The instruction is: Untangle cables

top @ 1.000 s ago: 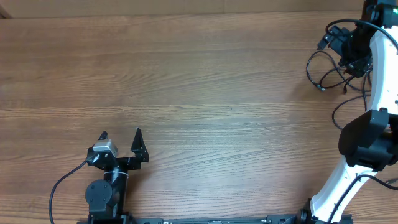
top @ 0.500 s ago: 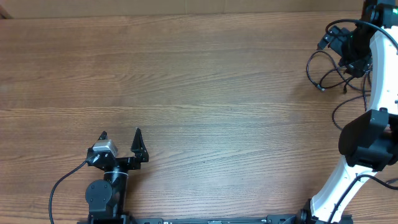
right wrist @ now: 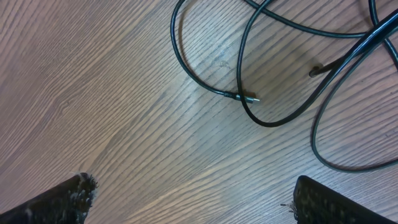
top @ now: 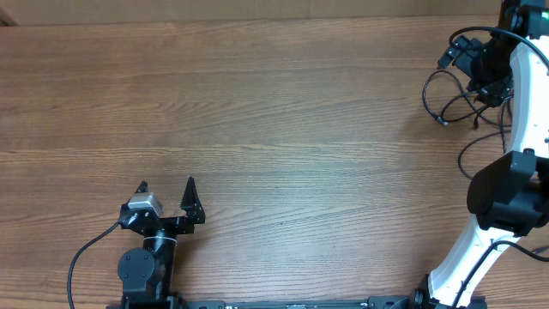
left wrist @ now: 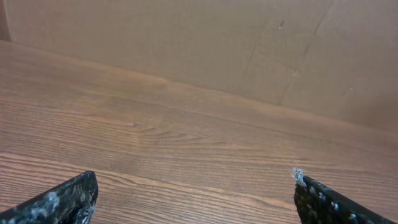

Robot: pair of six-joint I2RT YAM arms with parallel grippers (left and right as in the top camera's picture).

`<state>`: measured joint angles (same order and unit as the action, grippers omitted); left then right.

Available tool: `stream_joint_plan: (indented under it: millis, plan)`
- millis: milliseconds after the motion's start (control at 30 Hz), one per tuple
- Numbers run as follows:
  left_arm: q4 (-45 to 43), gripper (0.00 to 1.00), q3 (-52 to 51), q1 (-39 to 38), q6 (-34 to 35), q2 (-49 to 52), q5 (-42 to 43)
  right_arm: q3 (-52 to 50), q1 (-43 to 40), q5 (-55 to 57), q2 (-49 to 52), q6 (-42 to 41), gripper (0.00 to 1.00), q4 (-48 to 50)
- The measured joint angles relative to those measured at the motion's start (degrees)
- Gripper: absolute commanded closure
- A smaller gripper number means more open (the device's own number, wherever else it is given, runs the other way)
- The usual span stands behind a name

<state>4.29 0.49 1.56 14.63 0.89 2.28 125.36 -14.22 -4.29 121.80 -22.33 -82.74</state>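
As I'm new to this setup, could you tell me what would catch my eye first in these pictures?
A loose tangle of thin black cables lies at the brown wooden table's far right side, close to the open right gripper. The open left gripper sits near the front left, far from them.

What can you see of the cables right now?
The cables are thin black cords lying in loose, overlapping loops flat on the wooden table, near its far right side. One end shows a small metal-tipped plug. Nothing grips them; the open right claw hangs apart from them.
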Motion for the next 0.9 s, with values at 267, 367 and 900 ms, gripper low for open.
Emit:
stream_joint_plan:
  millis: [267, 367, 900]
  plan:
    - [0.02, 0.0, 0.0, 0.0, 0.0, 0.0, 0.02, 0.0, 0.0, 0.02, 0.0, 0.0, 0.0, -0.02]
    - [0.0, 0.0, 0.0, 0.0, 0.0, 0.0, 0.0, 0.0, 0.33, 0.04, 0.0, 0.02, 0.0, 0.02]
    - [0.02, 0.0, 0.0, 0.0, 0.0, 0.0, -0.2, 0.22, 13.16, 1.95, -16.2, -0.04, 0.0, 18.25]
